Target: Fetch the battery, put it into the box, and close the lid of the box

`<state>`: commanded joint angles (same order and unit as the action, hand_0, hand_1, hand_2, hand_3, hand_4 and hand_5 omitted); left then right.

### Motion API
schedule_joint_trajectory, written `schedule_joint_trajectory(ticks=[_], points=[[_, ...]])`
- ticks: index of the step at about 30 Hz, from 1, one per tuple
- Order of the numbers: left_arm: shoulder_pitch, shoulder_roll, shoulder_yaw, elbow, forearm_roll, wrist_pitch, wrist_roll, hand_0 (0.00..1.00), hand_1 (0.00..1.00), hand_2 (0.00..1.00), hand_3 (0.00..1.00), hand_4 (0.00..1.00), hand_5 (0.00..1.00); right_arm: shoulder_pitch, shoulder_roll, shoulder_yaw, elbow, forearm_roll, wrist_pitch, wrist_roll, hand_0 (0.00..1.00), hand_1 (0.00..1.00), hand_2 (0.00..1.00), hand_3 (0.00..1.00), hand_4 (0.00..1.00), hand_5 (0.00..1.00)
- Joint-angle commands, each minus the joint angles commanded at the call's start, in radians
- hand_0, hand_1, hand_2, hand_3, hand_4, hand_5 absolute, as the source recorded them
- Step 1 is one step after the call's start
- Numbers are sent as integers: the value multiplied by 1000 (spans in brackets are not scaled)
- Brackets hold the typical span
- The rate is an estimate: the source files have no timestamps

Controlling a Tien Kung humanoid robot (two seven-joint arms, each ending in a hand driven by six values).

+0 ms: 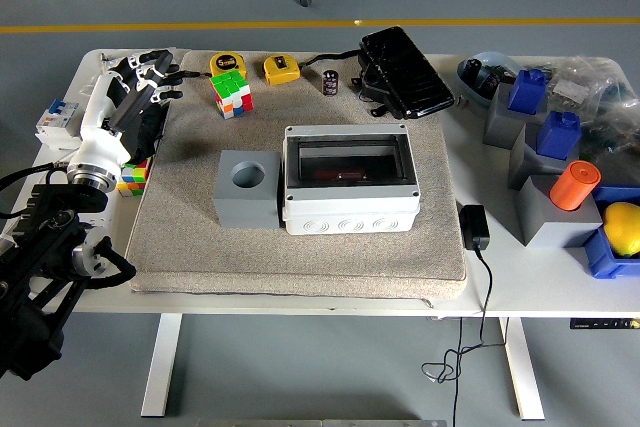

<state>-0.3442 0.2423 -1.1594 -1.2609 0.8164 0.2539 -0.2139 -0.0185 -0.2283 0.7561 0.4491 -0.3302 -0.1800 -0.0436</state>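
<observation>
- Grey floor with a yellow line lies behind the white desk [520, 287], and a tan mat [300, 247] covers its middle
- Left hand [135, 82] hangs over the far left corner of the desk, fingers [160, 72] loose and spread, grasping nothing
- No right hand shows
- Grey box [350, 179] sits in the middle of the mat with its clear lid down; a red thing shows through it, too dim to name
- Small dark battery [330, 82] stands at the far edge of the mat, well apart from the hand
- To do this well, I think the hand should swing right past the coloured cube [230, 94] and yellow tape measures [281, 69] without bumping them
- Pinch the battery by its sides and lift it straight up
- Lid looks shut, so it needs opening first
</observation>
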Motion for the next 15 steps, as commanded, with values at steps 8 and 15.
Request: schedule_joint_trajectory(ticks=[8,15], points=[[26,-1,-35,-14,11,1,0,430,523,534,584,946,464,-1,0,1,1,-2,-1,0,614,633,653,579,972,526],[47,7,-84,-21,16,3,-2,429,521,533,583,947,462,-2,2,7,1,-2,0,0,614,633,652,579,972,526]])
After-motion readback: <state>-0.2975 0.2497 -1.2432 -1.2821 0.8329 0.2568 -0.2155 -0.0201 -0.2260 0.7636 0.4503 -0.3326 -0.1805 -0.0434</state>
